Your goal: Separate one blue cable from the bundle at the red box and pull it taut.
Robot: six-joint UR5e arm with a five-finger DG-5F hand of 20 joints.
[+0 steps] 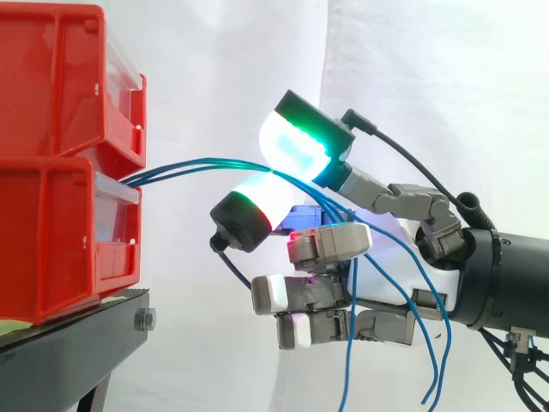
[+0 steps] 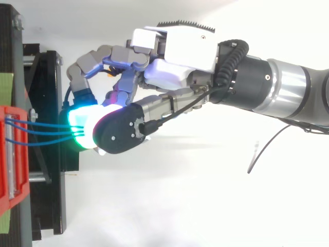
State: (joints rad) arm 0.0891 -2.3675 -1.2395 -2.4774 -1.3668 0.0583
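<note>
Hand [image 1: 334, 243] reaches in level toward the red bins [image 1: 60, 163]. Two green-glowing pads [image 1: 296, 142] are pinched on the blue cables [image 1: 189, 164]; remaining fingers curled.

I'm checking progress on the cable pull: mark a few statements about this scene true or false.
1. Blue cables run from the red bins to the hand. True.
2. Two glowing pads pinch the cables. True.
3. The bins stand side by side. False: one is stacked on the other.
4. The cables' free ends lie on the stand. False: they hang down past the hand.
</note>
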